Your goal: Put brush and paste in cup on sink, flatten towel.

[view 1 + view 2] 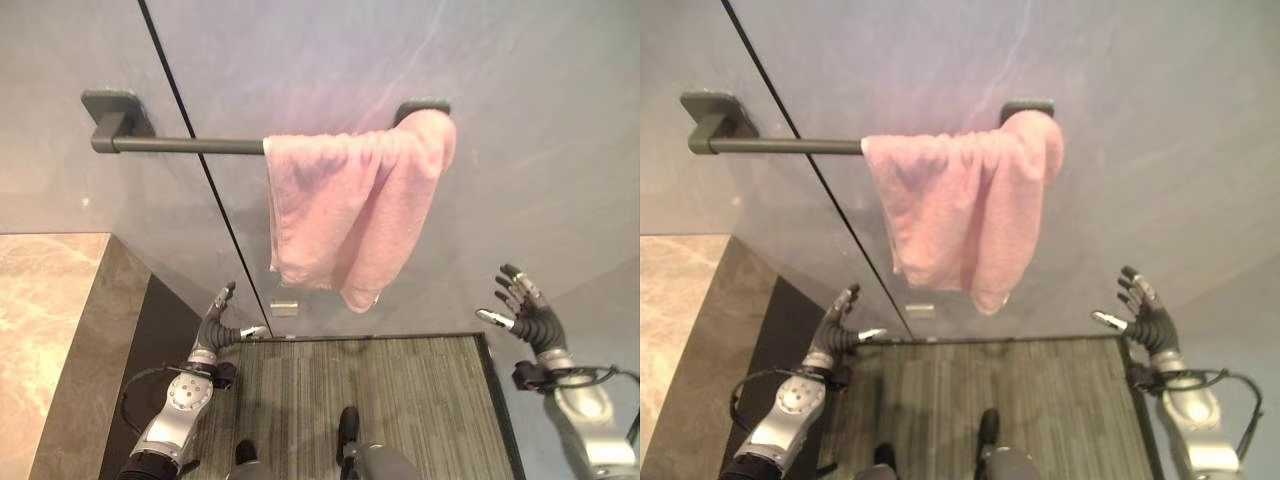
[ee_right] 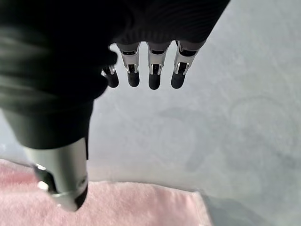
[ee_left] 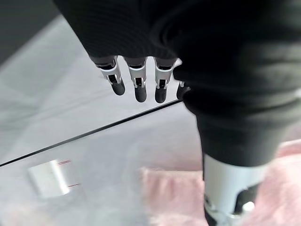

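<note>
The pink towel (image 1: 345,205) hangs bunched at the right end of the wall rail (image 1: 180,145); soft, light, limp, best taken at its lower corners. Left robot hand (image 1: 218,322) and right robot hand (image 1: 525,305) wait below it, wide and empty

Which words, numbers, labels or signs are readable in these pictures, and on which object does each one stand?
None can be read.
Small pale label on the grey wall, below the pink towel: too small to read; in the left wrist view only thin red lines show at its edge.
Towel and dark towel bar: no print visible.
Left hand and right hand: no readable marks.
</note>
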